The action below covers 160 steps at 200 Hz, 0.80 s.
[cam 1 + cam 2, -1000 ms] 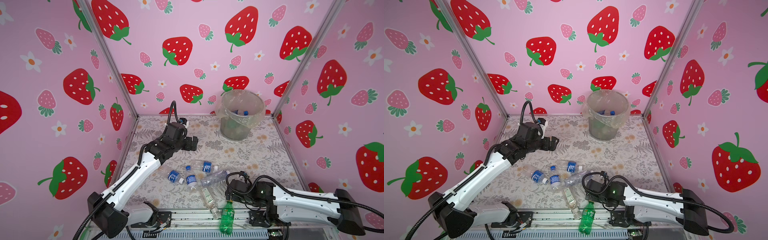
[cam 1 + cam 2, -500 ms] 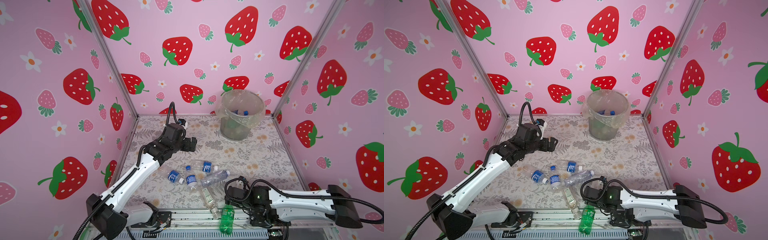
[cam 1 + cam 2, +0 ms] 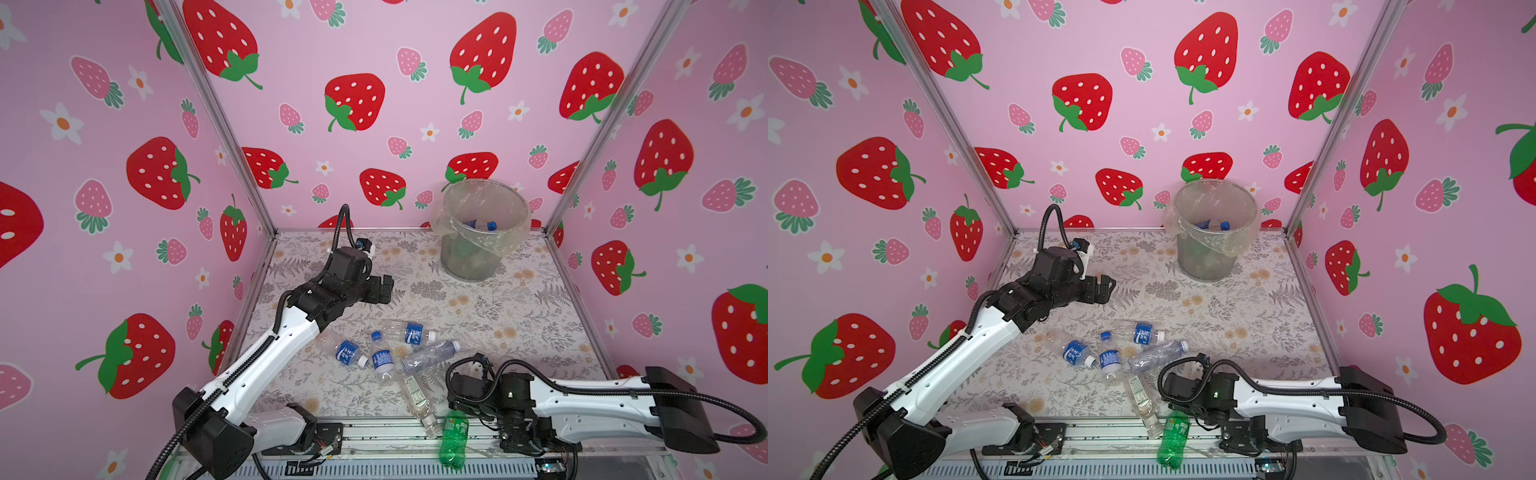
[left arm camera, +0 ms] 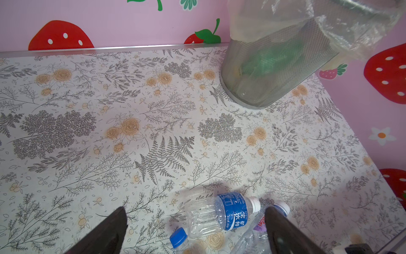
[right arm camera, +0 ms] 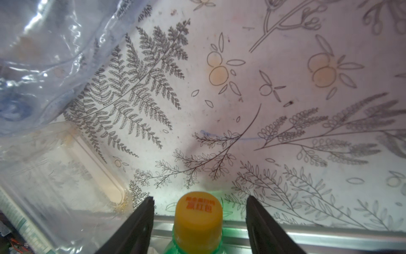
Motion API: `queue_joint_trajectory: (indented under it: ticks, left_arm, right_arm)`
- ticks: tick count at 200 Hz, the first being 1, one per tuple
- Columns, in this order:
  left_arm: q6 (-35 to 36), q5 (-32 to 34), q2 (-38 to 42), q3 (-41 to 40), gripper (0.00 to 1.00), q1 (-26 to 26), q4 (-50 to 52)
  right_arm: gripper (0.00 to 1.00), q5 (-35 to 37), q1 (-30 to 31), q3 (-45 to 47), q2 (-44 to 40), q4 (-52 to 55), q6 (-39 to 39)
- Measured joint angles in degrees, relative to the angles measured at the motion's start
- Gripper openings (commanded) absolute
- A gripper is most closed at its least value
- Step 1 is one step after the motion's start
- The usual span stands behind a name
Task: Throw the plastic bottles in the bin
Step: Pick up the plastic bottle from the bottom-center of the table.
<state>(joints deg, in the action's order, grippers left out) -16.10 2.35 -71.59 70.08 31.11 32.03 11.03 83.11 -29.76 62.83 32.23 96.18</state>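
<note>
Six plastic bottles (image 3: pixel 409 332) lie loose on the bench (image 3: pixel 498 307), bunched together near its front edge: five of clear, crinkly plastic and one green bottle (image 3: pixel 453 432). Three of the clear ones carry blue labels, and the middle one of those has a blue cap (image 3: pixel 376 336). A fourth (image 3: pixel 430 357) is ribbed and dented. The fifth (image 3: pixel 415 395) is slim, with a pale label, and lies just beside the green one. The green bottle lies on its side, its lower half out over the metal rail (image 3: pixel 374 434) at the bench's front. Its ridged yellow cap (image 5: pixel 198 209) sits between the two black fingers of the right end effector (image 5: pixel 200 198), whose jaws stand apart with a gap showing on each side of the cap, so nothing is gripped. The bin (image 3: pixel 469 262), a single round grey mesh basket, stands upright at the far right corner of the bench, well apart from the pile. A clear, wrinkled liner bag (image 3: pixel 505 245) is folded over its rim. A blue cap and a piece of blue label show inside from above, and a green shape shows through the mesh in the left wrist view. The left end effector (image 3: pixel 380 289) hovers over the bench beyond the pile, its jaws wide apart and empty. The bench covering is pale, printed with grey ferns and tan flowers.
</note>
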Motion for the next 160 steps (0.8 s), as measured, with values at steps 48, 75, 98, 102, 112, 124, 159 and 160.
queue_joint_trajectory:
  ticks: [48,75,98,102,112,124,159,160]
  left_arm:
    - [0.00,0.02,0.13,-0.04,0.99,0.00,0.00]
    - [0.00,0.02,0.28,-0.04,0.99,0.00,0.00]
    - [0.00,0.04,0.57,-0.07,0.99,0.00,0.02]
    - [0.00,0.04,0.63,-0.09,0.99,0.00,0.02]
    - [0.00,0.04,0.74,-0.09,0.99,0.00,0.07]
    - [0.00,0.02,0.74,-0.11,0.99,0.00,0.07]
    - [-0.04,0.02,0.74,-0.11,0.99,-0.15,0.15]
    - [-0.04,0.00,0.74,-0.11,0.99,-0.15,0.17]
  right_arm:
    - [0.55,-0.31,0.02,0.26,0.33,-1.38,0.02]
    - [0.42,-0.57,0.02,0.48,0.76,-2.27,0.09]
    - [0.36,-0.98,0.02,1.03,1.03,-2.93,-0.04]
    - [0.36,-0.94,0.02,1.11,1.07,-2.97,0.04]
    - [0.35,-0.94,0.02,1.18,1.07,-2.95,0.04]
    - [0.34,-0.72,0.02,1.18,0.98,-2.84,0.02]
    - [0.27,1.16,-5.14,0.68,-2.73,1.03,-2.23]
    - [0.27,1.22,-5.35,0.63,-2.86,1.20,-2.36]
